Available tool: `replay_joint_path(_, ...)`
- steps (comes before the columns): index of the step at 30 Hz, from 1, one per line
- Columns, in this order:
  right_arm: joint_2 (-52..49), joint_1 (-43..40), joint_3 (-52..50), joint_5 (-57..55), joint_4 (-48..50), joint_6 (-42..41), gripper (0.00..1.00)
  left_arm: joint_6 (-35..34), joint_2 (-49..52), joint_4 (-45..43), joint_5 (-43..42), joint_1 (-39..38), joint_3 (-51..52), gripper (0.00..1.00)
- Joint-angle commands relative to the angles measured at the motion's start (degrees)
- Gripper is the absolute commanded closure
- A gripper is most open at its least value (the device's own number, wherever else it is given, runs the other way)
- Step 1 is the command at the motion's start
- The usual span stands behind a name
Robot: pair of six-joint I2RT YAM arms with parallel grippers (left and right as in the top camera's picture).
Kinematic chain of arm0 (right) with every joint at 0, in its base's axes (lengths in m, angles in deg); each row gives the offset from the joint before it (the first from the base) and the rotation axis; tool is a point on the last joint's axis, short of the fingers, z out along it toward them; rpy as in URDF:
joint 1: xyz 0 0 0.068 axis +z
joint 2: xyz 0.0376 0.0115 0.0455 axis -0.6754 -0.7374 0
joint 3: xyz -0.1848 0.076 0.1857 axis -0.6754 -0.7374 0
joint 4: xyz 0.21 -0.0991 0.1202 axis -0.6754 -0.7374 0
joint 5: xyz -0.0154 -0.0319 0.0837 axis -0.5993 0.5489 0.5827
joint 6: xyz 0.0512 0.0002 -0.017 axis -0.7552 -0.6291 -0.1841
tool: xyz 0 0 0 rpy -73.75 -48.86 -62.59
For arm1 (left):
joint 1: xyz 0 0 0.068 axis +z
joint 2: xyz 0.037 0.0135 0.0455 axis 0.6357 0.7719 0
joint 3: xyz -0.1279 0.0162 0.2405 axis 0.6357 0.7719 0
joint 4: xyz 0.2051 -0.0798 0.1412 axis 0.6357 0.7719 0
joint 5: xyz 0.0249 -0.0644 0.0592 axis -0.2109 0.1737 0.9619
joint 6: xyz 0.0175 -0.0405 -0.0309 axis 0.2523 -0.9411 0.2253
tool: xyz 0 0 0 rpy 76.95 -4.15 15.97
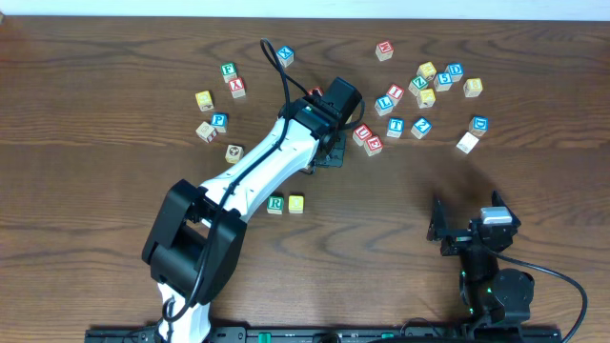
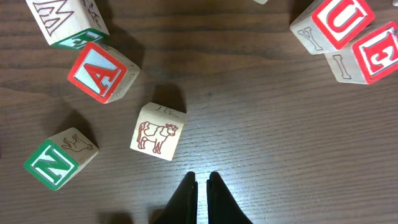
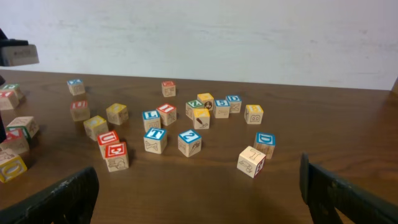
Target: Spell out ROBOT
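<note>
Green R cube [image 1: 275, 203] and yellow cube [image 1: 296, 203] sit side by side mid-desk [image 1: 95, 114], apparently starting the word. Left gripper [image 2: 201, 177], closed and empty, hovers beyond them; right gripper [image 1: 467, 229] rests open, near right.

The left arm [image 1: 259, 164] is white and smooth with big black round joints, a thin black cable [image 1: 283, 74] runs along it, its two fingers [image 2: 186, 200] are black and pointy, and the right arm [image 1: 491, 281] is all black with a little grey box [image 1: 496, 217] on top.
</note>
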Motion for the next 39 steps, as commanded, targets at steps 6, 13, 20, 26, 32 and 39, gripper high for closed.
replay_joint_path(6,0.31,-0.28,-0.09,-0.04,-0.22,-0.37,0.01,-0.5,2.4,-0.52,0.7,0.74,0.55,0.92)
replay_joint_path(13,0.31,-0.28,-0.09,-0.04,-0.22,-0.37,0.01,-0.52,2.49,-0.98,0.7,2.16,0.85,0.93)
replay_joint_path(20,0.31,-0.28,-0.09,-0.04,-0.22,-0.37,0.01,-0.74,2.6,-1.14,-1.31,3.41,1.99,0.93)
replay_joint_path(26,0.31,-0.28,-0.09,-0.04,-0.22,-0.37,0.01,-0.74,2.67,-2.1,-1.27,2.82,2.08,0.92)
replay_joint_path(32,0.31,-0.28,-0.09,-0.04,-0.22,-0.37,0.01,-0.76,3.1,-3.52,-1.27,2.89,3.63,0.93)
replay_joint_path(39,0.31,-0.28,-0.09,-0.04,-0.22,-0.37,0.01,-1.4,3.13,-4.24,-1.29,2.89,4.28,0.93)
